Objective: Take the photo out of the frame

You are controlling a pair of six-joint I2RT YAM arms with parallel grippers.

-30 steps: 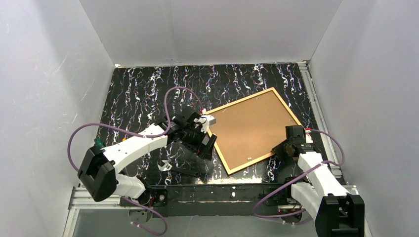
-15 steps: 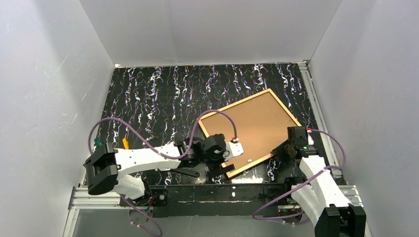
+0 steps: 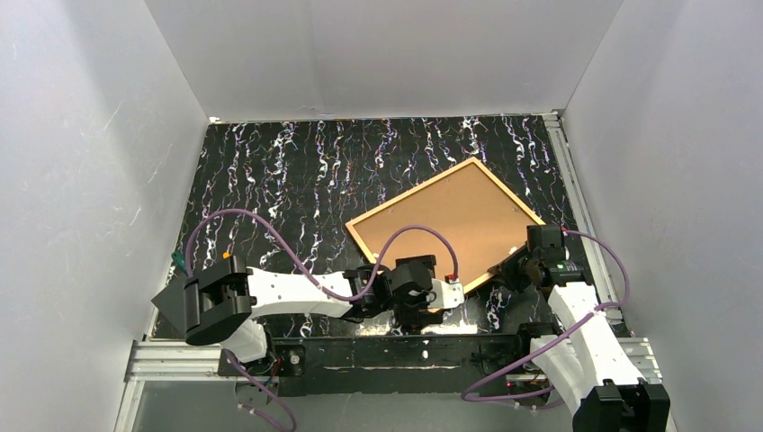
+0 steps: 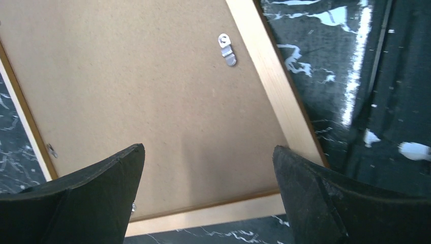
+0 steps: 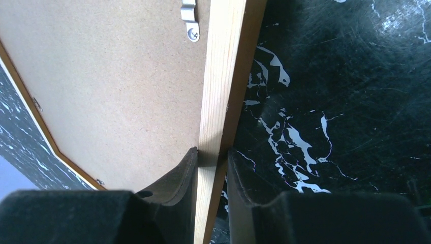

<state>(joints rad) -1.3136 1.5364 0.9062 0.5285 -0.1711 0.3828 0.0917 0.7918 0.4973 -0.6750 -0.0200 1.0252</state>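
The frame (image 3: 411,192) lies face down on the black marbled table, turned like a diamond. The photo's tan back board (image 3: 450,220) fills it, and its printed side is hidden. My right gripper (image 3: 515,270) is shut on the frame's right border (image 5: 216,101), one finger on the board side and one outside the wood. My left gripper (image 4: 207,150) hangs open over the board (image 4: 127,91) by the frame's near corner, with nothing between its fingers. A metal clip (image 4: 227,48) is screwed to the board by the border's edge. Another clip (image 5: 190,23) shows in the right wrist view.
White walls close in the table on three sides. A metal rail (image 3: 576,193) runs along the right edge and another (image 3: 405,353) along the near edge. Purple cables (image 3: 270,234) loop over both arms. A small green object (image 3: 180,263) lies at the left edge.
My left arm has swung from the frame's left corner round to its near corner. The frame has turned slightly and shifted left. The right gripper has kept its hold.
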